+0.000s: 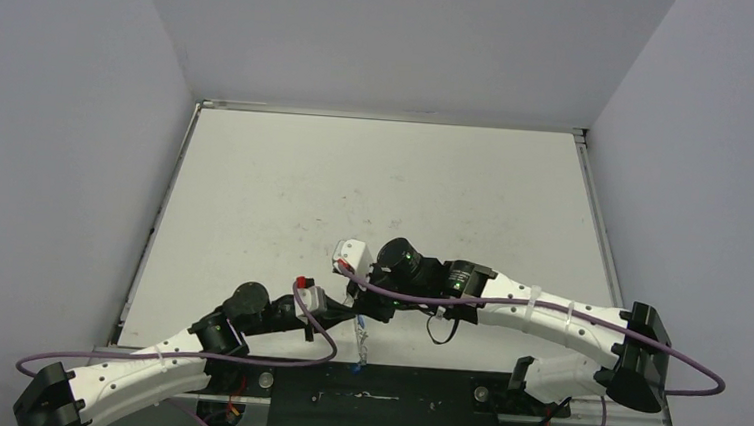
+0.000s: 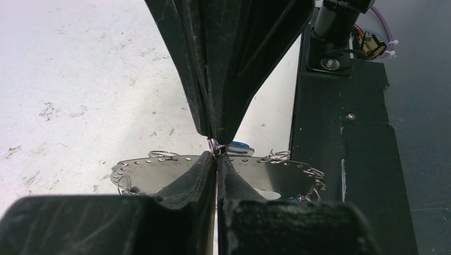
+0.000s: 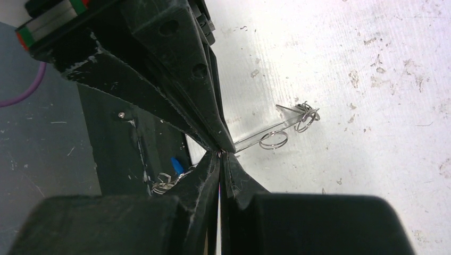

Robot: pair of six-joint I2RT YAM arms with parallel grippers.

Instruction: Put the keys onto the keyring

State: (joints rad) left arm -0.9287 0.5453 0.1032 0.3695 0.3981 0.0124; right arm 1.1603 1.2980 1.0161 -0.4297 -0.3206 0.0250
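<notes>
Mid-task, nothing clearly finished: the keyring [image 2: 154, 172] is lifted off the table [image 2: 80, 79], its flat face to the left wrist view and edge-on to the right wrist view. Left gripper [image 2: 217, 158] and right gripper [image 3: 220, 155] come at it from opposite sides, and their tips meet at one spot on the keyring's top edge. Both pincers are squeezed together with barely a gap. Something thin and wiry sits right where they meet, likely one of the small loops [image 3: 274, 139], but it is too small to say which gripper has the hoop and which has a loop or key. One blue key [image 2: 239, 144] sits just beside that pinch point, touching or almost touching the keyring's top edge (threaded on or only held against it, cannot tell). Another blue key head shows at the keyring's end nearest the black strip. The other loops along the keyring's edge look bare, no key heads on them. No black-capped key found in any view. Judging from this, at best one key is going on and another is already on, the rest are left, and the clasp state is unreadable
</notes>
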